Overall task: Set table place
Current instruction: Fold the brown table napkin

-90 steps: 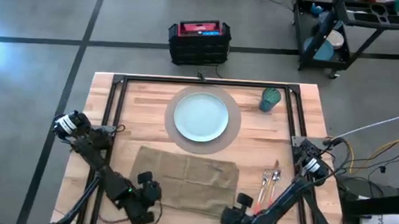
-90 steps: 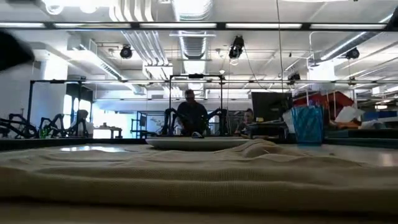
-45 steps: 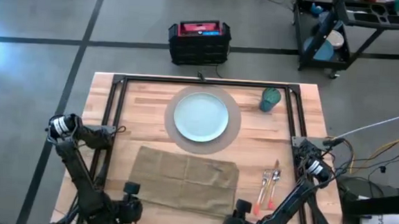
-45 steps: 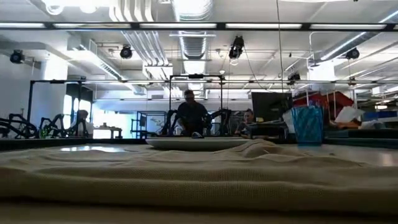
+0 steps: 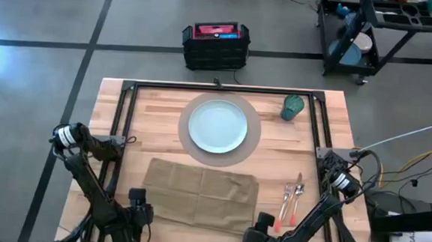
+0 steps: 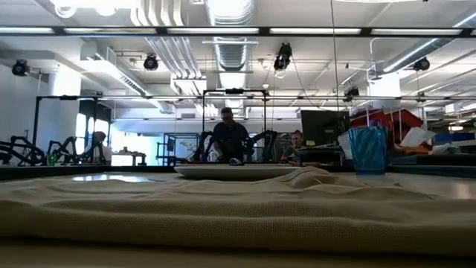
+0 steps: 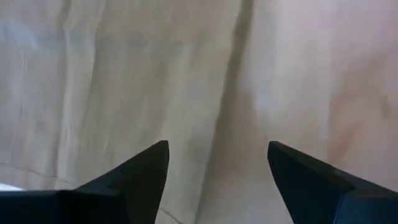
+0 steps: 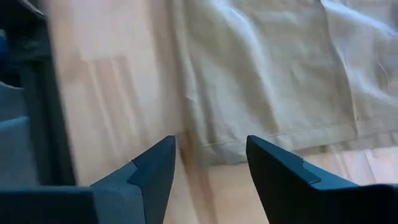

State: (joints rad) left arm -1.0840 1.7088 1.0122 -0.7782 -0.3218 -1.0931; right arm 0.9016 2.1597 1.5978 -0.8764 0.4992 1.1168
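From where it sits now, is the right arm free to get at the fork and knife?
Probably yes: the right gripper is open at the near edge, and the fork and knife lie uncovered beside the napkin.

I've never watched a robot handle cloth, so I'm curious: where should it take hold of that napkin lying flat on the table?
Probably at a near corner. The napkin lies spread flat, so only its edges offer anything to pinch. The left gripper and right gripper, both open, sit by its two near corners. Coming down from above, one finger sliding under the hem, looks easiest.

The plate point(image 5: 218, 126) is pale blue, the mat point(image 5: 253, 142) tan, the napkin point(image 5: 200, 196) tan, the cup point(image 5: 293, 107) teal.
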